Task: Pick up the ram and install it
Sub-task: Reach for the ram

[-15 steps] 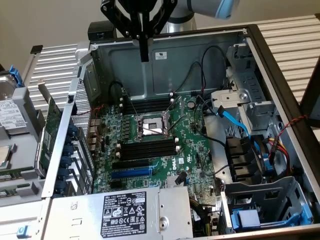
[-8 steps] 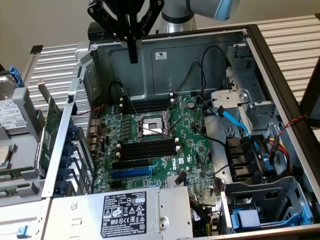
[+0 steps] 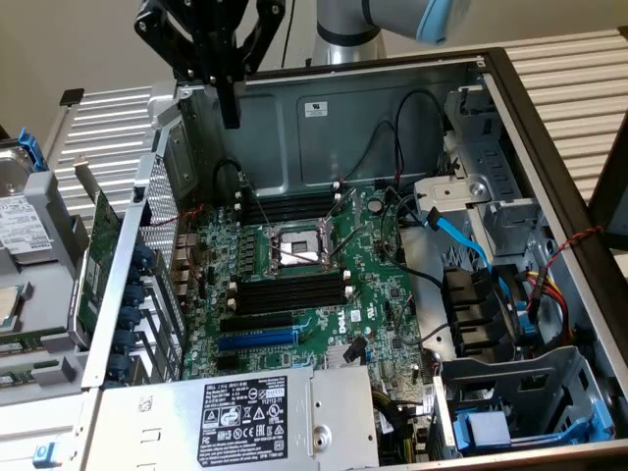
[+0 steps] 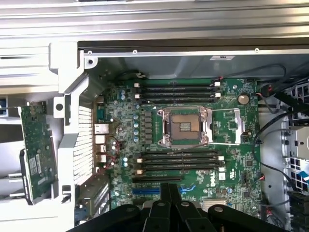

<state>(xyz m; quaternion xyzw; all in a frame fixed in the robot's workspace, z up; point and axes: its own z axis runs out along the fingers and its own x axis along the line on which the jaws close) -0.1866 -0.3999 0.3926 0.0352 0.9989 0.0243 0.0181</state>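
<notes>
My gripper [image 3: 229,108] hangs above the back left corner of the open computer case [image 3: 491,74], well over the motherboard [image 3: 368,294]. Its two black fingers [image 4: 164,198] are pressed together with nothing visible between them. Below lie two banks of long black memory slots with white end clips, one bank [image 4: 176,92] beyond the CPU socket [image 4: 186,126] and one bank [image 4: 179,162] on the socket's near side; both look empty. Green ram sticks lie in grey holders at the exterior view's left edge, below the hard drive.
A larger green card with a metal bracket [image 3: 95,257] stands outside the case on the exterior view's left, next to a hard drive [image 3: 20,221]. Inside are a power supply [image 3: 245,412], blue and black cables [image 3: 461,235] and drive cages [image 3: 520,402].
</notes>
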